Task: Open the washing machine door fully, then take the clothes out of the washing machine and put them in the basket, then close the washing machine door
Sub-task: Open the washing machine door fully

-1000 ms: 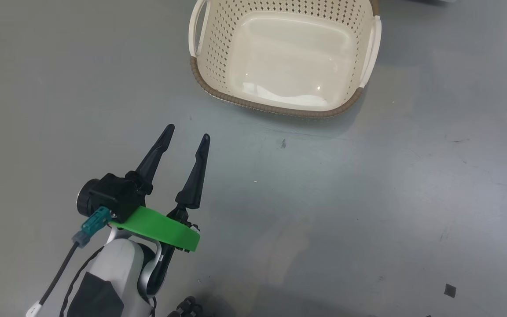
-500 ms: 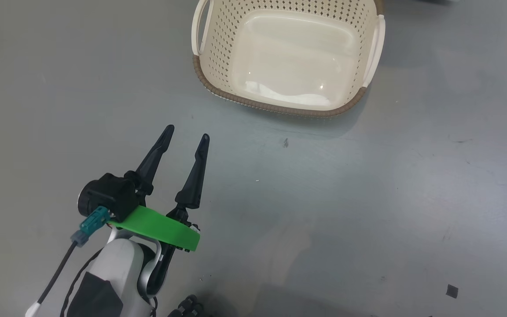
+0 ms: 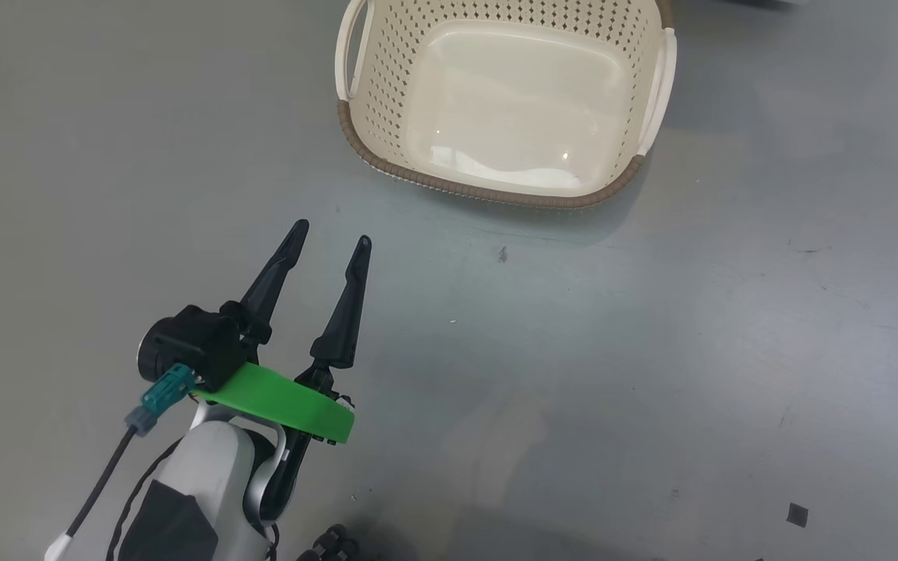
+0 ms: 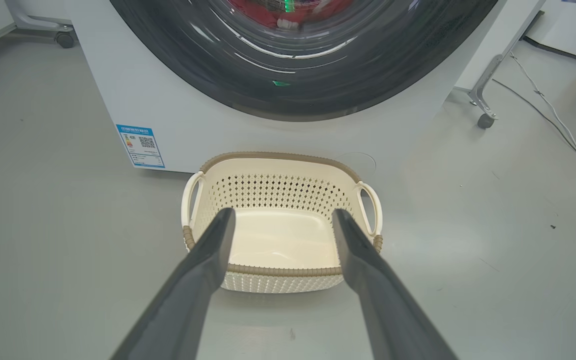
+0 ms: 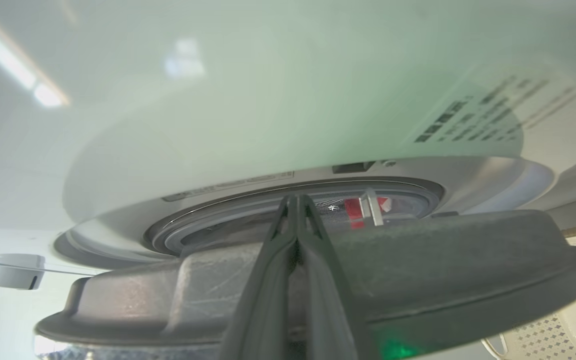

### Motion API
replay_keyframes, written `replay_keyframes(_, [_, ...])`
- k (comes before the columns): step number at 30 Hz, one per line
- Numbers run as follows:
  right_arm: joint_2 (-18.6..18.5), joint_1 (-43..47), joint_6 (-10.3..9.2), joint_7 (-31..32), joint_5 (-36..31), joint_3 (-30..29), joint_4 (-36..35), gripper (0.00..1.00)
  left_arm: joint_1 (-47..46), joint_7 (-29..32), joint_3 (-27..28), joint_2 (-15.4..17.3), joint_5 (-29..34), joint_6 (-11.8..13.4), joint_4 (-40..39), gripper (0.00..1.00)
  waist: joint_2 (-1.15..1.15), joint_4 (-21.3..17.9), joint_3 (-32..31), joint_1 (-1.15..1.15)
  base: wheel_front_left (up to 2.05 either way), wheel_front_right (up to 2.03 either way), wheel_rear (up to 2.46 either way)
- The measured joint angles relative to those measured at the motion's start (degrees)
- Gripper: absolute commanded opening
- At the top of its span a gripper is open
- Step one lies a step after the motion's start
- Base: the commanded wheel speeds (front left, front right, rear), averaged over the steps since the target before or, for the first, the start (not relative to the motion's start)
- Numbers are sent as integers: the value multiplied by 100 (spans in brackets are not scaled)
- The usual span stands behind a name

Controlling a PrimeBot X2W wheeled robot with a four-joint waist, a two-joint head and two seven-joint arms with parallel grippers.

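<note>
Fingers (image 3: 344, 312) spread wide and holding nothing, my left pincer (image 3: 334, 234) hovers high over the grey floor (image 3: 652, 351). It is aimed at the basket (image 3: 496, 196), which sits well beyond the fingertips and is empty, its cream bottom bare. Just behind the basket stands the washing machine (image 4: 113, 95), with a small blue label (image 4: 140, 145) low on its white front to the left. My right pincer (image 5: 295, 200) is pressed together, pinching nothing that I can make out, with its tips up at the edge of the washing machine door (image 5: 443, 260). From that wrist the door's grey inner side stands apart from the white front and the round opening shows in the gap, so I judge the door ajar but far from fully open. The clothes (image 5: 353, 210), a patch of bright red, lie inside the drum and can also be glimpsed through the door's glass from my left wrist. By my reckoning the job is in its first step: the door has to swing all the way out, then the red garment must come out and go into the basket, and closing the door comes last.
</note>
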Motion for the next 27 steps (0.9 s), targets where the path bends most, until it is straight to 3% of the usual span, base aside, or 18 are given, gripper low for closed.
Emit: replay_keyframes(27, [-9, 80, 0, 458, 73, -40, 437, 0, -27, 0, 64, 0, 10, 0, 40, 100, 0, -115, -158, 0, 0, 0, 0])
